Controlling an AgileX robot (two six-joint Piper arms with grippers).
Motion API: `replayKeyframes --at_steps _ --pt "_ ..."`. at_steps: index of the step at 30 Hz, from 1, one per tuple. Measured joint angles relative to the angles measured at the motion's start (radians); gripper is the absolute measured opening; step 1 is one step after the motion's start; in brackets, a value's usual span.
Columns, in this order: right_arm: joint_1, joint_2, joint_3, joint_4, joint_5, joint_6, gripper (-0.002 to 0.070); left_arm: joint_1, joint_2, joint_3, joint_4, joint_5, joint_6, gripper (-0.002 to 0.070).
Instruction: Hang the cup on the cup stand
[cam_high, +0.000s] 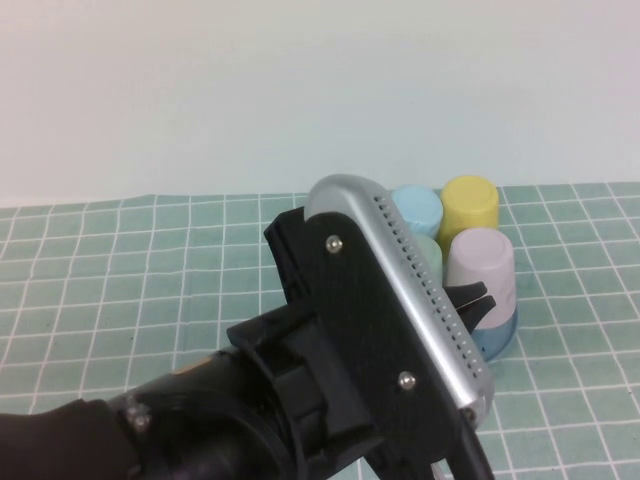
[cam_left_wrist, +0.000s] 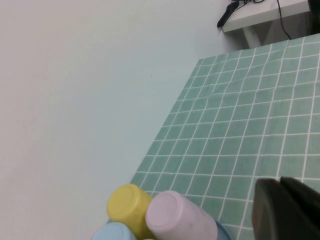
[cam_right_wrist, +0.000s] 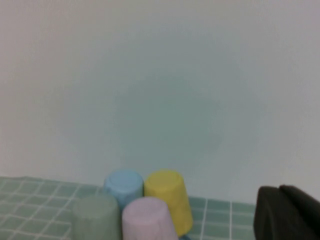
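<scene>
The cup sits inverted on the cup stand, apparently hung; both end effectors, left and right, closed, empty.

one pink cup, one yellow cup, one blue cup, one green cup, one cup stand

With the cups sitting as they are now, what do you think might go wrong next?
1. The left end effector, shut, sits well above the small pale pink plastic cup; coming down might tip it.
2. The pink cup stands packed with the yellow cup and pale blue cup on the blue cup stand, so one nudge could disturb all.
3. The right end effector, shut, seems back from them.
</scene>
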Motion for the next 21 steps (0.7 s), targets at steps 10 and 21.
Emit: replayKeyframes --at_steps 10,21 --pt "0.0 -0.011 0.142 0.02 -0.098 0.001 0.0001 0.0 0.0 0.0 0.001 0.012 -0.007 -0.0001" --pt "0.0 -0.011 0.146 0.022 -0.098 0.001 0.0001 0.0 0.0 0.0 0.002 0.027 -0.002 -0.0001"
